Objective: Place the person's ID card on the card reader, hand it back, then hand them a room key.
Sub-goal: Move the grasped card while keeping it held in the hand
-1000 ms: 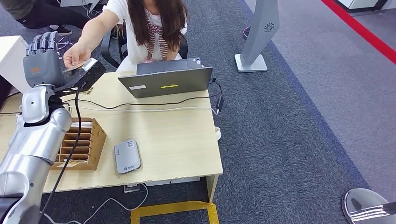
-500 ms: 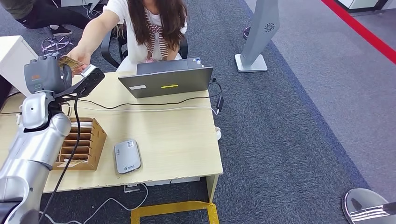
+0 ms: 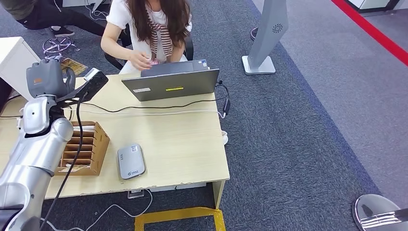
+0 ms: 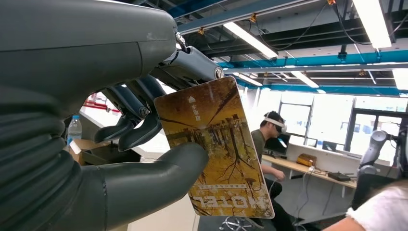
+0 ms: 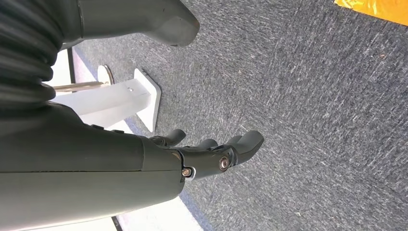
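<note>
1. The left hand [image 3: 47,77] is raised at the far left corner of the desk [image 3: 183,144]. Thumb and fingers are pinched on the ID card [image 4: 216,149], a golden card printed "HOTEL". It is held upright and clear of the desk, likely so it can be carried down flat onto the reader.
2. The wooden card rack [image 3: 85,147] sits just beside the left arm, within easy reach for the room key step.
3. The grey card reader [image 3: 131,161] lies flat near the desk's front edge, well apart from the card; placing the card on it is not yet done.
4. The person [image 3: 154,29] sits behind the open laptop [image 3: 173,84], one hand at its top edge.
5. The right hand [image 5: 211,154] hangs over the carpet with its fingers loosely apart, holding nothing.
6. Against the earlier frames: the person's arm was stretched out to the left hand, whose fingers were spread upward; now that arm is drawn back to the laptop and the left hand alone holds the card.
</note>
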Controlling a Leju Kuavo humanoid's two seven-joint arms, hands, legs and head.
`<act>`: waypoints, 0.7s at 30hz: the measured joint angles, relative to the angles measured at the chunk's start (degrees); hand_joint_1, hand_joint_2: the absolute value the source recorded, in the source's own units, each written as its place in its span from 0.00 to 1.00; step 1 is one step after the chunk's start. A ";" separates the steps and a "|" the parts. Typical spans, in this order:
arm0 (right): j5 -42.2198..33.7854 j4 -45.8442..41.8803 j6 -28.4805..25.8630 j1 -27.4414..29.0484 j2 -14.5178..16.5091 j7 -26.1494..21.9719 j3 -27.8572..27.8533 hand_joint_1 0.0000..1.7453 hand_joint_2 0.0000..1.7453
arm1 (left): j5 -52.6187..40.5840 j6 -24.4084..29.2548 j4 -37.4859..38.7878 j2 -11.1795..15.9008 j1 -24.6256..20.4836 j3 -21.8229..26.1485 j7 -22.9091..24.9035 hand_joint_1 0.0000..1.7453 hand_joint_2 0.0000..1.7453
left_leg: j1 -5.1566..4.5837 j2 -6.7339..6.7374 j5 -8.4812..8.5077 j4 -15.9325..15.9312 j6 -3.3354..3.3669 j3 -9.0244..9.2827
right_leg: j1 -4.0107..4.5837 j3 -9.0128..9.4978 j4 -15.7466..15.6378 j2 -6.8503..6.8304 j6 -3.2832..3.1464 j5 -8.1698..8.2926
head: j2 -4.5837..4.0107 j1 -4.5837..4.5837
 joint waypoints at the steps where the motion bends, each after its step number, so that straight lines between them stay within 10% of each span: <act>1: -0.01 0.00 0.00 0.00 0.00 0.00 0.00 0.00 1.00 | 0.57 0.01 -0.32 -0.04 0.56 0.00 -0.77 1.00 1.00 | 0.00 0.00 0.00 0.00 0.00 0.00 | 0.00 0.00 0.00 0.00 0.00 0.00 | 0.00 0.01; 13: -2.45 0.02 -1.27 0.09 0.02 0.48 -0.69 0.00 1.00 | 6.16 -8.76 -28.70 -1.23 25.54 -8.04 -7.06 1.00 1.00 | -0.03 0.03 -0.12 0.00 0.09 -0.03 | -0.03 -0.01 -0.06 0.02 0.06 -0.08 | 0.00 0.02; 21: -3.14 0.02 -1.64 0.19 0.02 0.66 -1.72 0.00 1.00 | 7.12 -17.80 -36.13 0.41 31.86 -15.76 -4.54 1.00 1.00 | -0.01 0.02 -0.10 -0.01 0.08 -0.03 | 0.00 -0.02 -0.05 0.00 0.05 -0.07 | 0.00 0.02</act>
